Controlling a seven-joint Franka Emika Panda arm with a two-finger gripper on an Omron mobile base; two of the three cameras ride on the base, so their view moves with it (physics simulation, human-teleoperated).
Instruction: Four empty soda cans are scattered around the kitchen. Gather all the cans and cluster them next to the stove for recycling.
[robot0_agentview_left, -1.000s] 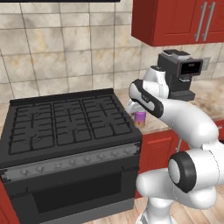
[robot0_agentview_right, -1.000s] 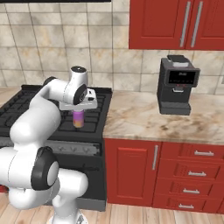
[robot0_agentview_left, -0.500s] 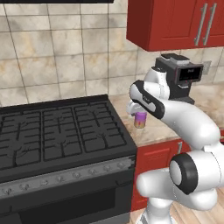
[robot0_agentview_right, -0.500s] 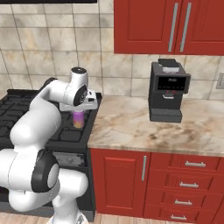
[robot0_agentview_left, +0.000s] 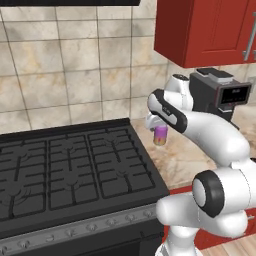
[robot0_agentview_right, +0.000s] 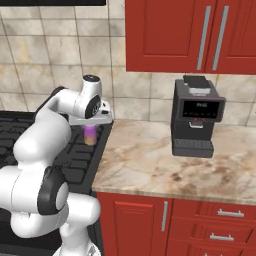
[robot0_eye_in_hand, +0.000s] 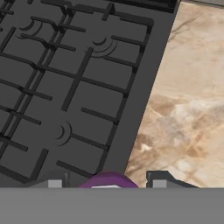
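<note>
The purple soda can (robot0_agentview_left: 160, 135) hangs at the center of the left base view, pinched in my claw (robot0_agentview_left: 159, 131), which is closed on its sides above the seam between the stove (robot0_agentview_left: 75, 170) and the beige desk (robot0_agentview_right: 165, 165). A dark coffee machine (robot0_agentview_right: 196, 116) stands at the right.

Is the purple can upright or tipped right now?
Upright. The purple can hangs vertically below the end effector, which is shut on it, above the edge where the stove meets the countertop.
</note>
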